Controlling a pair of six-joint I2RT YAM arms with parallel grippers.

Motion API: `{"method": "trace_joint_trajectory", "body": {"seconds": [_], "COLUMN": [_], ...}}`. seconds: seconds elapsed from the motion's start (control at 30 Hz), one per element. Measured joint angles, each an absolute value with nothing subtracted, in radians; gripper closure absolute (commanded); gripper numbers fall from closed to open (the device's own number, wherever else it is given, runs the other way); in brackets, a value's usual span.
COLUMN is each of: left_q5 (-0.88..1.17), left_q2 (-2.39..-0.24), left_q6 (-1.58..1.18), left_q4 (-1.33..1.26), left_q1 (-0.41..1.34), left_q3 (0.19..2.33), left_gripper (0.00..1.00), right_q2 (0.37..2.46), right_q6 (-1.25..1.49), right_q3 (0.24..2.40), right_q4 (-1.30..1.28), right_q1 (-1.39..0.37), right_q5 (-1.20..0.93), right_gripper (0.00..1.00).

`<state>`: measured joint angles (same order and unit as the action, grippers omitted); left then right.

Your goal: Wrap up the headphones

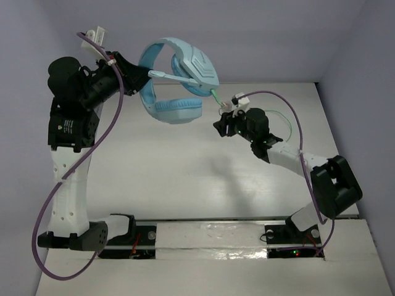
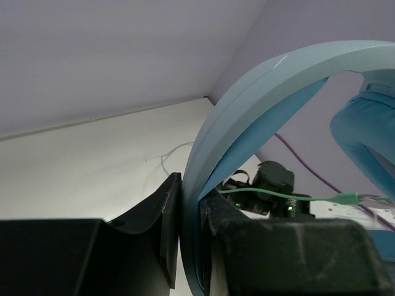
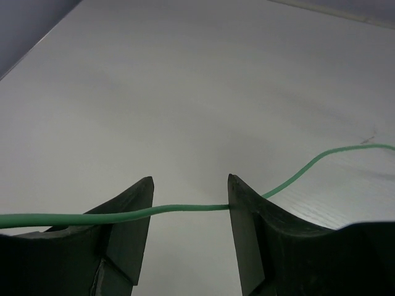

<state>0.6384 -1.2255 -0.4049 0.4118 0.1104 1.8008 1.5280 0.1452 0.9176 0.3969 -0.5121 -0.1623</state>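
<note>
At the left, the left claw (image 1: 133,73) is shown closed tight on the padded headband (image 2: 247,105) of the light blue headphones (image 1: 179,77). The headphones are held up in the air above the far left part of the white bench (image 1: 173,172), close to the back wall (image 1: 259,37). In the left wrist view the headband is pinched between the two black fingers (image 2: 154,216) and arches up and away to the right. A purple robot cable (image 1: 111,132) is draped down beside the left arm. A broad stretch of bench surface is seen between the raised headphones and the arm bases at the near edge.

From the ear cup (image 1: 199,71) a thin green cable (image 1: 216,95) is led down to the right claw (image 1: 223,120), just right of the headphones. Its jaws are parted, and the cable is laid across the gap between them without being squeezed. Beyond the claw, the cable is looped to the right over the bench, short of the side wall (image 1: 370,61).
</note>
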Motion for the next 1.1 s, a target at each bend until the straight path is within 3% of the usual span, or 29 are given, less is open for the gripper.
{"method": "trace_joint_trajectory", "body": {"seconds": [0.1,0.23,0.3,0.5,0.77,0.9,1.1], "left_q5": [0.659,0.677,0.677,0.601,0.278,0.074,-0.236], "left_q2": [-1.225,-1.221,-1.211,-1.204,-1.221,-1.174,-1.162], "left_q6": [-0.427,-0.471,-0.505,-0.675,-0.836,-0.880,-0.844], "left_q4": [0.405,0.349,0.297,0.127,-0.013,-0.063,-0.062], "left_q1": [0.110,0.111,0.111,0.112,0.112,0.124,0.248], "left_q3": [1.837,1.821,1.761,1.489,1.255,1.072,0.988], "left_gripper": [1.00,1.00,1.00,1.00,1.00,1.00,1.00], "right_q2": [1.579,1.664,1.692,1.694,1.618,1.578,1.562], "right_q6": [0.149,0.191,0.222,0.322,0.488,0.510,0.503], "right_q3": [0.921,0.921,0.921,0.902,0.861,0.887,1.018], "right_q4": [0.432,0.463,0.479,0.519,0.423,0.244,-0.126], "right_q1": [-0.512,-0.517,-0.529,-0.675,-0.831,-0.867,-1.008], "right_q5": [-0.195,-0.272,-0.299,-0.310,-0.236,-0.147,0.025], "right_gripper": [0.42,0.59,0.70,0.79,0.85,0.86,0.85]}}
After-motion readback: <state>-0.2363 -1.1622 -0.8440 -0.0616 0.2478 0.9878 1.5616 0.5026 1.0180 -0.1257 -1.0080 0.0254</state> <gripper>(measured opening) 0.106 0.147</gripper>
